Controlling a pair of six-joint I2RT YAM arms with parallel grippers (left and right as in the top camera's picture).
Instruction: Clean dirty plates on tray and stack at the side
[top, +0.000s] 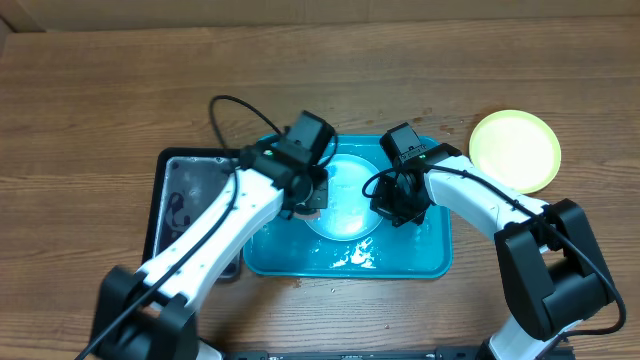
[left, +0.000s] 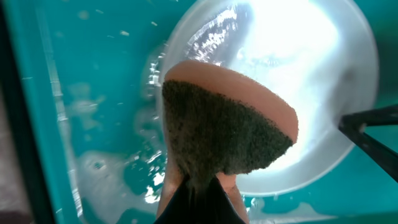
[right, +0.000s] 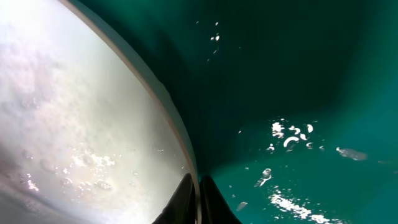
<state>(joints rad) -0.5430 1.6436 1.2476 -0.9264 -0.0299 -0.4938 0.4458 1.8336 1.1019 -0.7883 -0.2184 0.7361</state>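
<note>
Clamped tight on a sponge (left: 227, 124): the left jaws, with the narrow end of the orange foam squeezed between the two dark fingers (left: 194, 208) at the bottom of the left wrist view. Sponge fanned out over the left part of a light blue plate (left: 311, 74), its dark green scouring face toward the camera. Contact between sponge and plate impossible to tell.

Almost together and gripping the right rim of that plate (right: 74, 124): the right jaws, with the thin rim running down between the two fingertips at the bottom edge of the right wrist view. Both dark fingers (left: 373, 134) of that pair visible in the left wrist view too, at the plate's right edge.

Light blue plate (top: 345, 200) flat in the middle of the turquoise tray (top: 420, 262), whitish in the centre, glossy and wet, with bubbles and water streaks across it. Tray floor (left: 93, 93) also wet, with foam patches and droplets (right: 289, 137) beside the plate. Tray itself near the middle of the wooden bench (top: 100, 90).

Yellow-green plate (top: 515, 150) alone on the bench, right of the tray's far right corner and apart from it, lying flat, centre pale.

Black tray (top: 185, 175) just left of the turquoise one, edges close or touching, partly under the left arm (top: 215, 225).
</note>
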